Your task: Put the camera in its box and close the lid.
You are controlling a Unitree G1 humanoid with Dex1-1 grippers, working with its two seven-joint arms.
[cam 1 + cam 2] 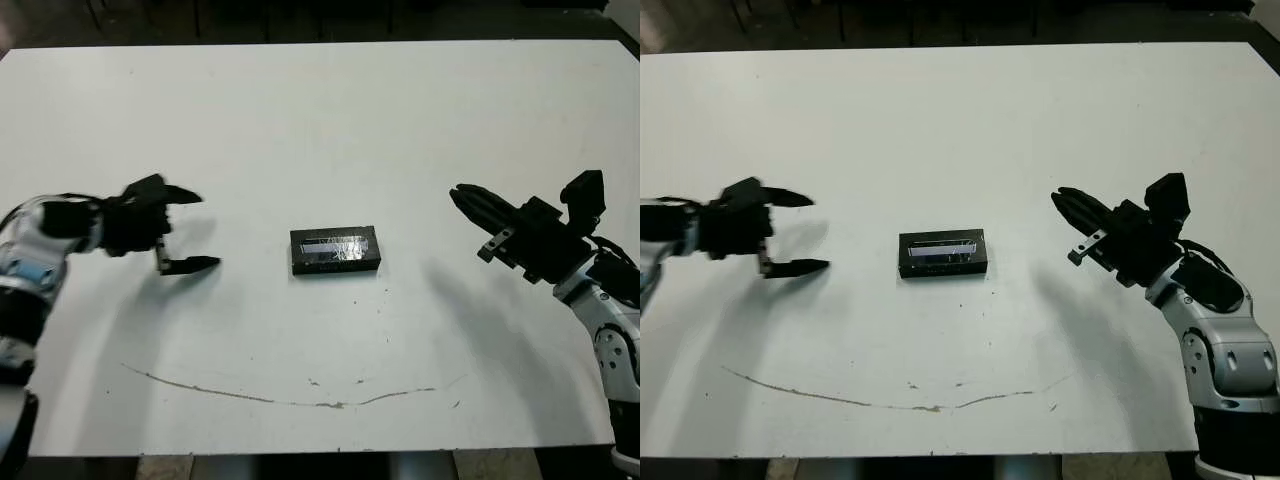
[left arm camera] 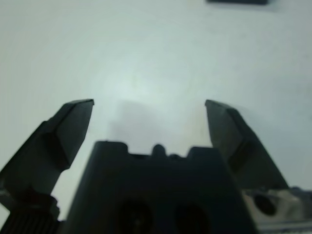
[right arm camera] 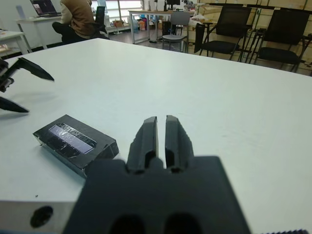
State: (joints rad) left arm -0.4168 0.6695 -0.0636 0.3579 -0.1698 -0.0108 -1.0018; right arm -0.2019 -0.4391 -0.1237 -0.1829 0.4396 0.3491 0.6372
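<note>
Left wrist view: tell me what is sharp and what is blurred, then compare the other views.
Left wrist view: soft throughout, the open left claw fuzzy, the table glaring white. Right wrist view: the lid crisp, the right claw slightly soft. Left eye view: even light, faint shadows beside both arms.

The right pincer [image 3: 161, 130] has its two fingers pressed together above the white desk [image 3: 204, 87]. Beside it lies the box with the lid [image 3: 75, 141] on. A seated person [image 3: 80, 17] shows beyond.
</note>
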